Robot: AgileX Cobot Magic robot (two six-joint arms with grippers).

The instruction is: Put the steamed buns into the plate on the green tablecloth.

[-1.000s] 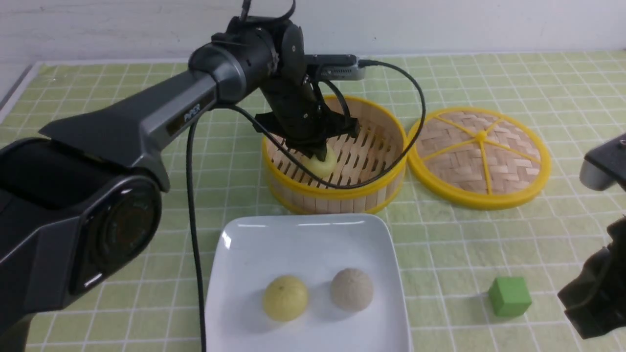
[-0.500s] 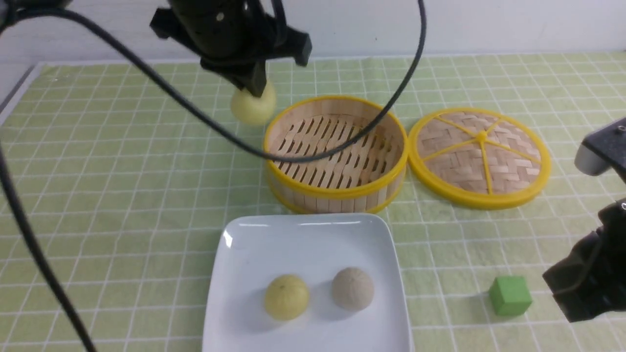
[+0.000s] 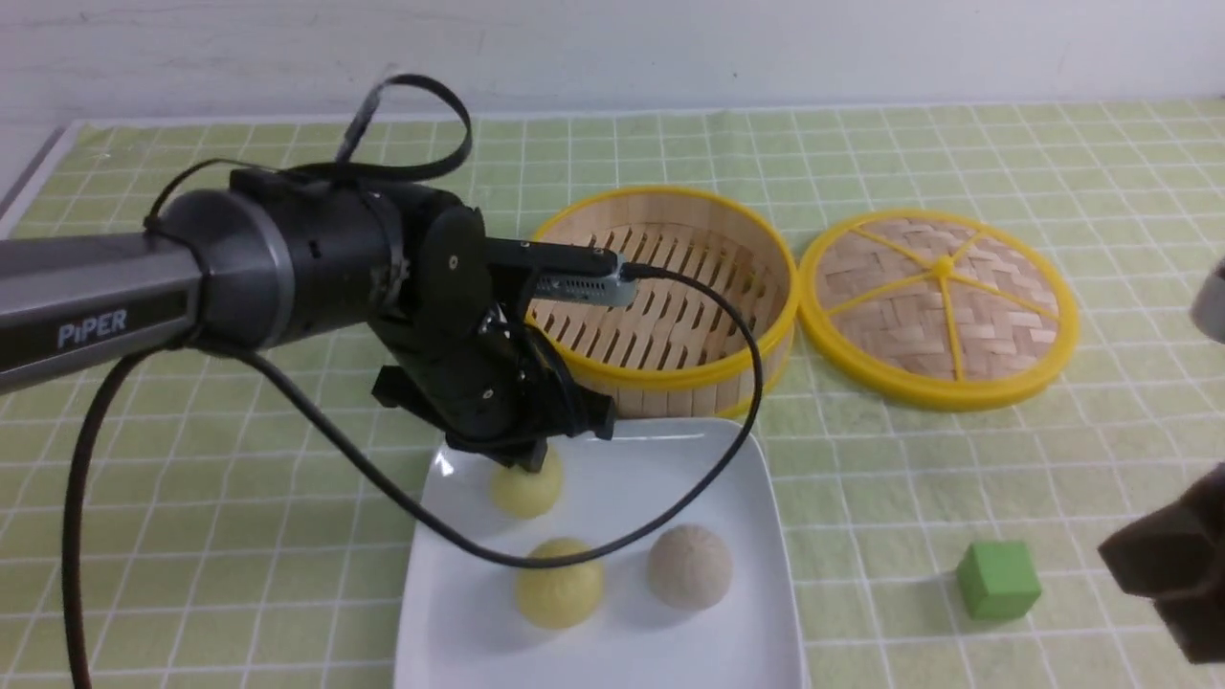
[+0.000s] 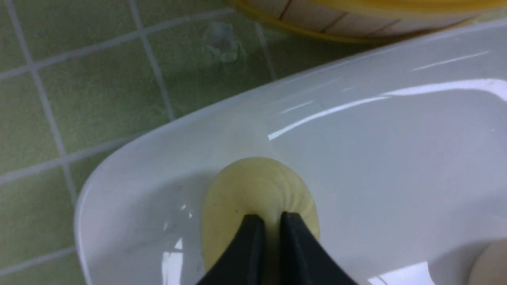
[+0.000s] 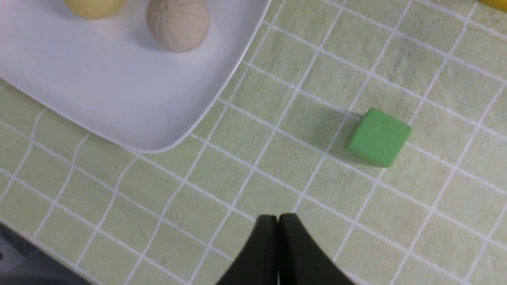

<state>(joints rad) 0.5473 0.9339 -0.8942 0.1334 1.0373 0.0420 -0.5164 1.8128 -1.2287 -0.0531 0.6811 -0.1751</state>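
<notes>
My left gripper [image 3: 531, 464] is shut on a pale yellow steamed bun [image 3: 524, 490], holding it at the surface of the white square plate [image 3: 670, 478], near its far left corner. The left wrist view shows the two fingers pinching the bun [image 4: 257, 190] over the plate [image 4: 376, 150]. A second yellow bun [image 3: 559, 582] and a beige bun [image 3: 689, 566] sit in the plate's middle. The plate lies on the green tablecloth [image 3: 191, 459]. My right gripper [image 5: 277, 217] is shut and empty above the cloth, well to the right of the plate.
The bamboo steamer basket [image 3: 660, 378] stands just behind the plate with no bun in it. Its woven lid [image 3: 943, 306] lies to its right. A green cube [image 3: 997, 579] sits on the cloth right of the plate, also in the right wrist view [image 5: 379, 136].
My left gripper lifted the yellow bun out of the basket, swung it up and left, then brought it down onto the plate's far left part. The right arm shifted slightly.
</notes>
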